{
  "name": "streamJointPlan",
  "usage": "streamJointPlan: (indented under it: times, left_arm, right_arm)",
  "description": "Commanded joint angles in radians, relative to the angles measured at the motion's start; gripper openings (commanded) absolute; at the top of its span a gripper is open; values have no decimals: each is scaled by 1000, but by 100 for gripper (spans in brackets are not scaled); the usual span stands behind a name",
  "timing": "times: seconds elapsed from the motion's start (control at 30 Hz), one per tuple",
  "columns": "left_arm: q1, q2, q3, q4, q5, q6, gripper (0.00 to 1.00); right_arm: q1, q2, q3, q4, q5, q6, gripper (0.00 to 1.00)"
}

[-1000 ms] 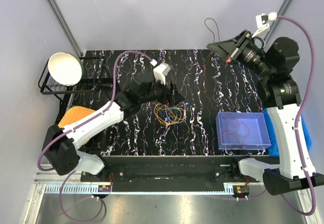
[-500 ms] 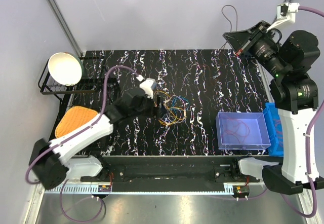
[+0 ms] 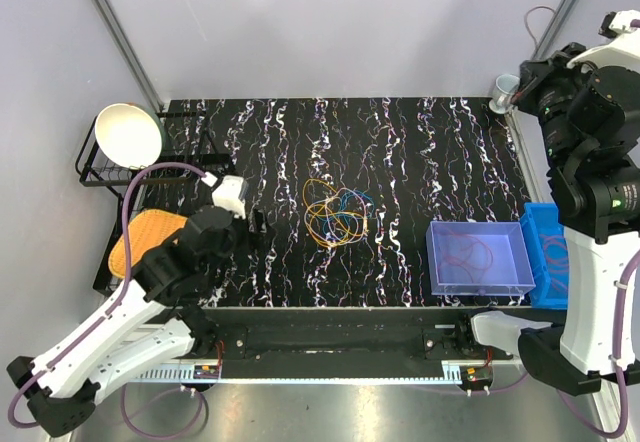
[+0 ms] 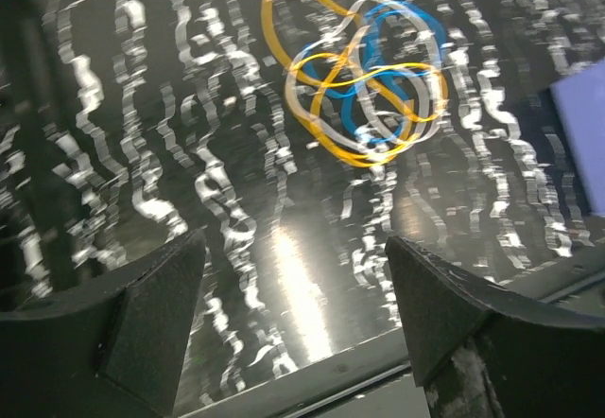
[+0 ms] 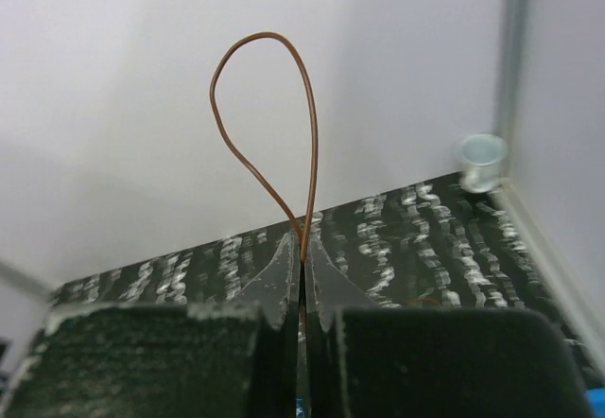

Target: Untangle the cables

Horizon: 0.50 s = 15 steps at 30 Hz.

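Left gripper [image 4: 293, 281], jaws spread wide and grasping nothing, hangs low over the front-left part of the black marbled table [image 3: 420, 152]. The cables [image 4: 364, 96], a knot of orange, blue and pale loops, lie on the table beyond its fingertips, apart from them. Right gripper [image 5: 302, 248], high at the far right corner, is clenched on a single brown wire [image 5: 269, 87] standing up in a loop. Only the right wrist view shows this pinch; only the top view shows the whole clear blue bin [image 3: 432, 262] right of the knot.
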Motion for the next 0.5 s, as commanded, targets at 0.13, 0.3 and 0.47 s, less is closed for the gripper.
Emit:
streamJointPlan:
  times: [0.13,0.3,0.47]
  left_arm:
    - [-5,31,2,-42,-97,31,81]
    - [-11,46,5,-47,-100,33,81]
    - [-29,26,0,-47,-112,31,81]
  right_arm:
    - [5,-11,41,21,434,-166,0]
    - [7,-8,6,86,645,-267,0]
    - [-4,-26,-83,208,758,-401,0]
